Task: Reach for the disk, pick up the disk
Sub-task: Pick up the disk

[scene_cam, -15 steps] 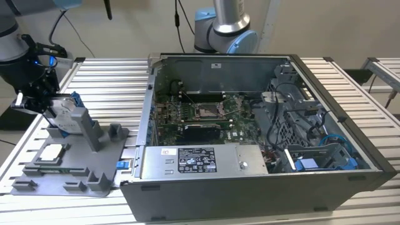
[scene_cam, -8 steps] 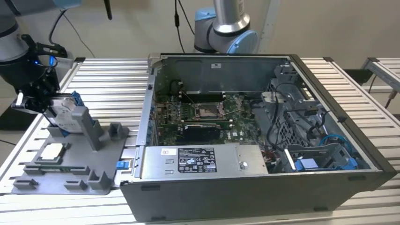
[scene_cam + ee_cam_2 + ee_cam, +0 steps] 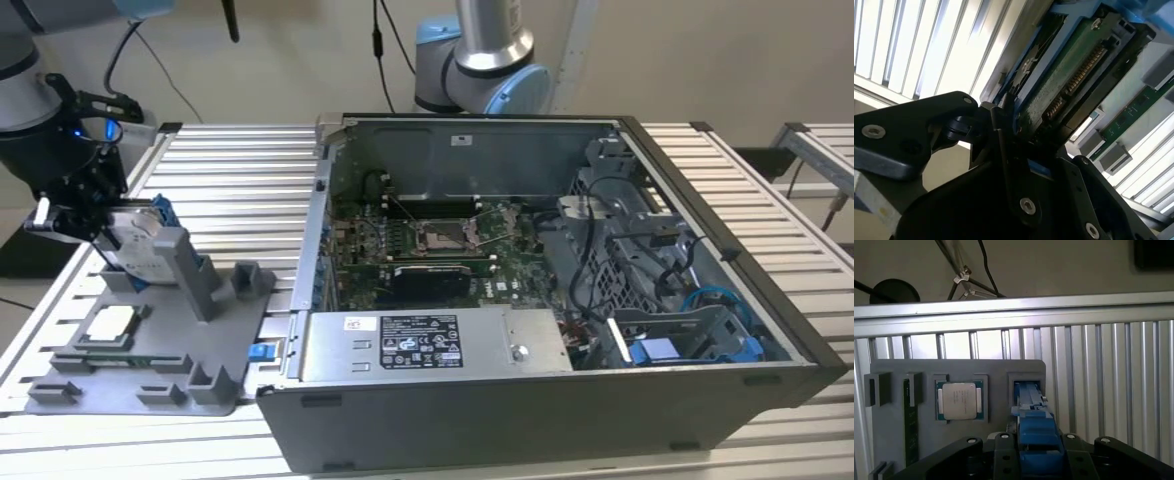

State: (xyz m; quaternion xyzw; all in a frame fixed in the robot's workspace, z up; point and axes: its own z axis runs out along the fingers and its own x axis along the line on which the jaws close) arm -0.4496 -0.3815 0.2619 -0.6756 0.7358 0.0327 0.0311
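Observation:
The disk [image 3: 138,238], silver-grey with blue rails, stands on edge in a slot of the grey holder plate [image 3: 200,330] at the exterior view's left. My gripper [image 3: 100,225] sits right on the disk, with its black fingers on either side. In the second wrist view the disk's [image 3: 1069,75] green circuit board and connector lie between the fingers [image 3: 1002,127], one of which presses on the blue rail. In the first wrist view the blue rail of the disk [image 3: 1031,410] runs straight into my gripper [image 3: 1036,452].
On the holder plate lie a square silver chip [image 3: 110,325] [image 3: 960,400] and a green memory stick [image 3: 100,360] [image 3: 910,425]. An open computer case [image 3: 534,300] stands close on the exterior view's right, with a second robot arm [image 3: 481,60] behind it. The table is slatted metal.

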